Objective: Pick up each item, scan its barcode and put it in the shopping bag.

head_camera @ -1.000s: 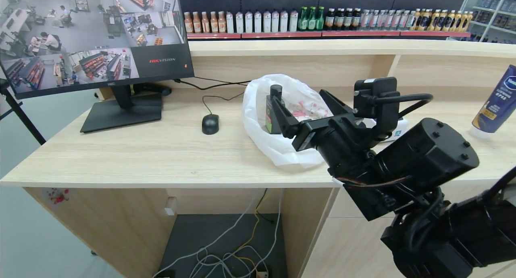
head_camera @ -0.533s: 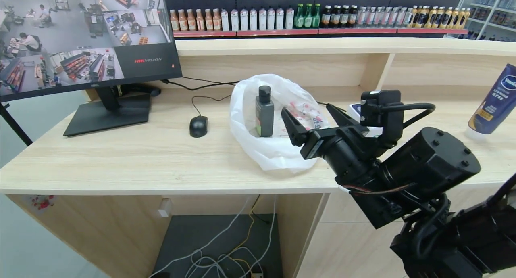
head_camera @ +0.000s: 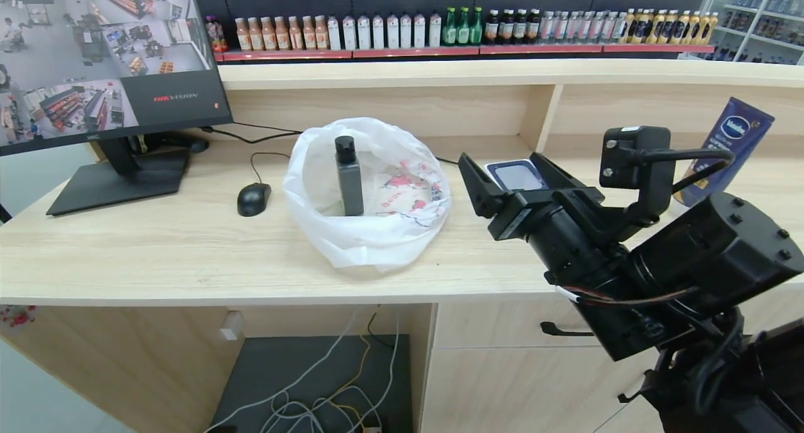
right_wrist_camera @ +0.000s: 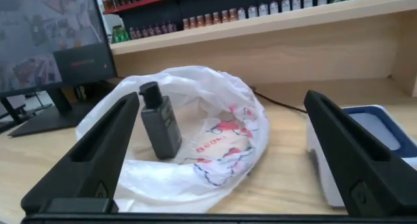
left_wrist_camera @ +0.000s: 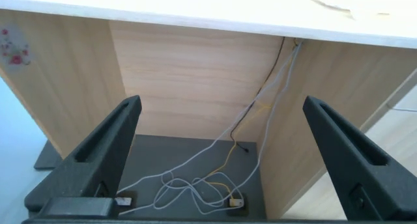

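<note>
One pale counter (head_camera: 188,257) faces us, bottle shelves (head_camera: 440,31) at twelve o'clock, monitor (head_camera: 94,56) at ten; our right gripper (head_camera: 500,161), spread empty, partly hides the scanner (head_camera: 518,176); left gripper (left_wrist_camera: 221,103) also spread empty.

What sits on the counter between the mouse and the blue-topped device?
The white shopping bag, with a dark grey bottle standing upright inside it; the head view shows this.
</note>
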You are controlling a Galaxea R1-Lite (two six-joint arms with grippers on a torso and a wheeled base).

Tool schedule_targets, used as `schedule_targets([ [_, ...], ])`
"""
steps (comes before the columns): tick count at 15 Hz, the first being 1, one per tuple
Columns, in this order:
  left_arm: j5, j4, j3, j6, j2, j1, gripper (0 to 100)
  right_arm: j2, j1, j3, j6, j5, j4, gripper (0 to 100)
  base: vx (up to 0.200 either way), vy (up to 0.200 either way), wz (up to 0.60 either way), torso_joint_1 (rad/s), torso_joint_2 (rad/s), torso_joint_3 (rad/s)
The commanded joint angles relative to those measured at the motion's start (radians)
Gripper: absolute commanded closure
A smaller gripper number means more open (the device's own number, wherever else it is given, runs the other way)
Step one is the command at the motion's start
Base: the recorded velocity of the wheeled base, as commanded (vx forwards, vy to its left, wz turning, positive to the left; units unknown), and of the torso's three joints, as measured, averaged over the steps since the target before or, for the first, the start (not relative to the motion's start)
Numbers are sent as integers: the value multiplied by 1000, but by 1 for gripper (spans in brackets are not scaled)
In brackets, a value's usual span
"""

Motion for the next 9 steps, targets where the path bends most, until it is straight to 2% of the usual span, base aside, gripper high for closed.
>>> schedule_targets([
  [1,0,0,0,0,0,0,0,-34,-13,47,-3,-8,-1,0,0,-200,0,2,2,2],
  [7,0,0,0,0,0,0,0,-65,-40,74,-43,-11,-1,0,0,-200,0,1,2,-1],
  [9,0,0,0,0,0,0,0,-89,-92,92,-40,-62,-1,0,0,-200,0,5,2,5],
])
